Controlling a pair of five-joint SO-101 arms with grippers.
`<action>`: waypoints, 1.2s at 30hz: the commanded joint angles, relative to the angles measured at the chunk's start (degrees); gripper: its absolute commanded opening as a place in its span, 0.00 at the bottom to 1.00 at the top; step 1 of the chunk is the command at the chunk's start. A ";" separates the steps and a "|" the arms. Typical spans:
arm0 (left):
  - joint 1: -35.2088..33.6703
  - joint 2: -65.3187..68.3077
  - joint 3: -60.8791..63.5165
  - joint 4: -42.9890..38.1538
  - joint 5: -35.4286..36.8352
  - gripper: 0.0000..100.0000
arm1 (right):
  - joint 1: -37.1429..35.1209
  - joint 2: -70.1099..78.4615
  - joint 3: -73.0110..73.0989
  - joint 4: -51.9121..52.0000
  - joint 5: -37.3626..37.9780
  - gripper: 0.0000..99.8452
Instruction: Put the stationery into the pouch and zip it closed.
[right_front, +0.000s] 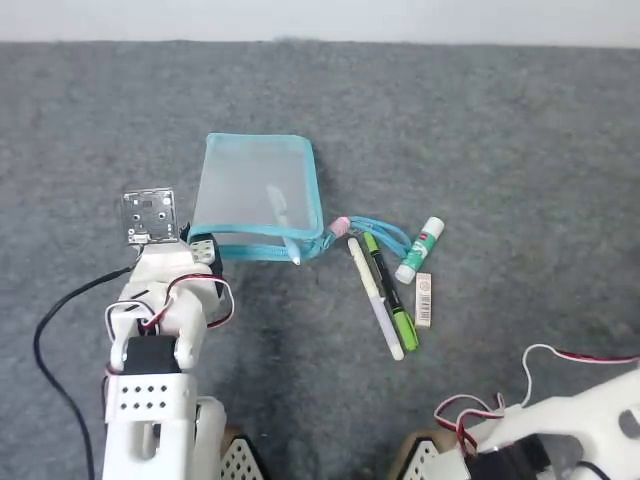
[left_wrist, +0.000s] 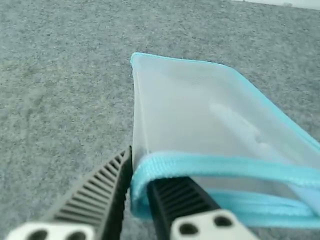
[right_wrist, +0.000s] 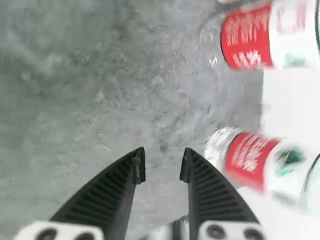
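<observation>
A translucent pouch (right_front: 255, 190) with teal trim lies on the grey mat, its open mouth toward the arms. A white pen (right_front: 284, 225) sticks out of that mouth. My left gripper (right_front: 203, 250) is shut on the pouch's near left corner; in the left wrist view its fingers (left_wrist: 139, 172) pinch the teal edge of the pouch (left_wrist: 200, 125). To the right of the pouch lie a white pen (right_front: 376, 300), a green marker (right_front: 392, 292), a glue stick (right_front: 420, 250) and a small white eraser (right_front: 424, 298). My right gripper (right_wrist: 160, 162) hangs open over bare mat, holding nothing.
The right arm's body (right_front: 560, 430) sits at the near right corner, away from the stationery. The pouch's teal strap (right_front: 375, 228) trails toward the glue stick. Two red-and-white cylinders (right_wrist: 255, 35) show beside a white surface in the right wrist view.
</observation>
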 joint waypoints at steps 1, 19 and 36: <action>-0.18 -1.41 -2.59 0.26 -0.44 0.01 | 1.80 -2.15 -2.02 -3.38 -12.75 0.12; -0.18 -1.41 -2.42 0.44 -0.44 0.01 | 5.05 -0.66 -0.79 1.63 20.75 0.11; 0.26 -1.41 -2.77 0.09 -0.35 0.01 | -7.08 -6.73 8.97 -5.23 -33.32 0.04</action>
